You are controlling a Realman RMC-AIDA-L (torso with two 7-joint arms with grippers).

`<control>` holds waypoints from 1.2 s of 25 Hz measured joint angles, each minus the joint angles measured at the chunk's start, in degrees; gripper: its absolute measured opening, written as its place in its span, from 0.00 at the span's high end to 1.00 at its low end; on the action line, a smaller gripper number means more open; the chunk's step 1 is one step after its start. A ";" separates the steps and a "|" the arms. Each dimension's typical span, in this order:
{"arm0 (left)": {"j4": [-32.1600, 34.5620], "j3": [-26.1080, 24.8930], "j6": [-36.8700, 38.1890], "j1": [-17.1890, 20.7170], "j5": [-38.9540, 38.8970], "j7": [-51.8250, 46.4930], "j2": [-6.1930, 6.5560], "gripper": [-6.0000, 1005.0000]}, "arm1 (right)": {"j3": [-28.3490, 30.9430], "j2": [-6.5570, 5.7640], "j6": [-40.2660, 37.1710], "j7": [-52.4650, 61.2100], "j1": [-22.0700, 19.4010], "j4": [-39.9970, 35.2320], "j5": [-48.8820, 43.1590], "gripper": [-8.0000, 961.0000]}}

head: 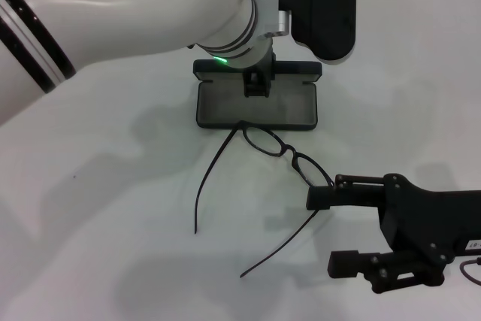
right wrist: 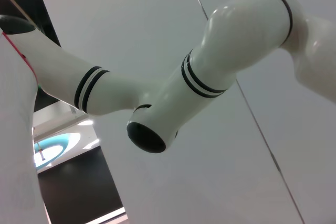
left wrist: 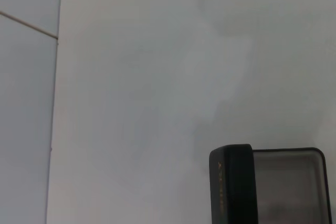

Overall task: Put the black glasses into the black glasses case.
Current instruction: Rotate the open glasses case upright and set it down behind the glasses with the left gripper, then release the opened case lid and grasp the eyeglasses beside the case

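The right tool (head: 328, 231), its fingers spread wide, is closing on the glasses (head: 279, 152) by one lens, and should grip gently before lifting them to the open case (head: 257, 103), which the left tool (head: 257, 85), its grip unclear, is steadying.

The black glasses case (head: 257, 103) lies open toward the far middle of the table (head: 98, 208), lid standing behind its tray. The left gripper (head: 256, 84) hangs over the tray. The black glasses (head: 279, 149) lie just before the case, perhaps touching its front edge, temples spread nearward. The right gripper (head: 331, 231) sits at their right end.
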 joint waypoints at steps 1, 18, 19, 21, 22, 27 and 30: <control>-0.12 0.12 -0.20 0.00 0.00 0.12 0.00 0.79 | 0.14 -0.02 0.00 0.00 0.00 0.00 0.00 0.21; -0.22 0.25 -1.73 0.46 -0.27 0.64 -0.03 0.72 | 0.62 -0.14 -0.46 0.03 -0.81 0.24 0.03 0.23; 0.55 0.20 -1.59 0.49 -0.27 0.52 -0.04 0.70 | 0.66 -0.14 -0.41 0.04 -0.90 0.42 0.03 0.23; 2.00 -0.03 -1.00 0.75 -0.28 0.44 -0.05 0.67 | 1.02 -0.18 -0.10 0.16 -1.07 0.57 0.03 0.24; 3.79 -0.20 0.01 1.18 -0.34 0.39 -0.05 0.65 | 1.29 -0.27 0.15 0.30 -1.17 0.65 0.04 0.24; 15.43 -2.43 4.95 4.95 -0.41 0.16 0.01 0.54 | 4.82 -2.22 4.82 4.62 -1.10 0.59 -0.18 0.24; 25.23 -5.34 5.06 9.61 -0.71 -1.31 -0.02 0.52 | 5.57 -5.82 9.17 9.90 1.09 -0.56 -1.07 0.25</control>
